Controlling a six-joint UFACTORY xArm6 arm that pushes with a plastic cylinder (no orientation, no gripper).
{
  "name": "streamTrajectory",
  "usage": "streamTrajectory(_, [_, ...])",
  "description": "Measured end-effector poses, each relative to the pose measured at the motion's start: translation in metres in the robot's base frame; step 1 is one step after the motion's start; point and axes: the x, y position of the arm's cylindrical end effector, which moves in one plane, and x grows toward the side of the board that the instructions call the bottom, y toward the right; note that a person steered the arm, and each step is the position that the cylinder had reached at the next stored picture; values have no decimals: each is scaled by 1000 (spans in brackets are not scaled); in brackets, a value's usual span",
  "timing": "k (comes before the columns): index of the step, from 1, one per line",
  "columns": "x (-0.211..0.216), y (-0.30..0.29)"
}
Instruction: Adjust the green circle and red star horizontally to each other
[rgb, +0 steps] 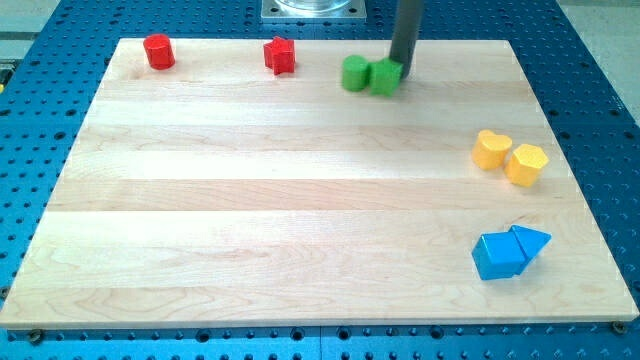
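Note:
The green circle (354, 73) lies near the view's top, middle, touching a second green block (386, 77) on its right; both look slightly blurred. The red star (280, 55) lies to the left of the green circle, a little higher in the view. My tip (403, 72) comes down from the view's top and rests against the right side of the second green block, so the two green blocks lie between it and the red star.
A red cylinder (158, 51) sits at the top left. A yellow heart-like block (490, 149) and a yellow hexagon (526, 164) touch at the right. A blue cube (497, 256) and a blue triangle (531, 241) touch at the lower right.

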Motion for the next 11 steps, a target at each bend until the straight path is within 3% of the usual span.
streamTrajectory(1, [34, -36])
streamTrajectory(2, [35, -35])
streamTrajectory(3, [7, -10])
streamTrajectory(4, [-20, -40])
streamTrajectory(5, [-20, -108])
streamTrajectory(6, [-25, -104])
streamTrajectory(7, [-79, -71])
streamTrajectory(8, [-96, -121])
streamTrajectory(9, [-67, -207])
streamTrajectory(10, [15, -266])
streamTrajectory(11, [85, -253])
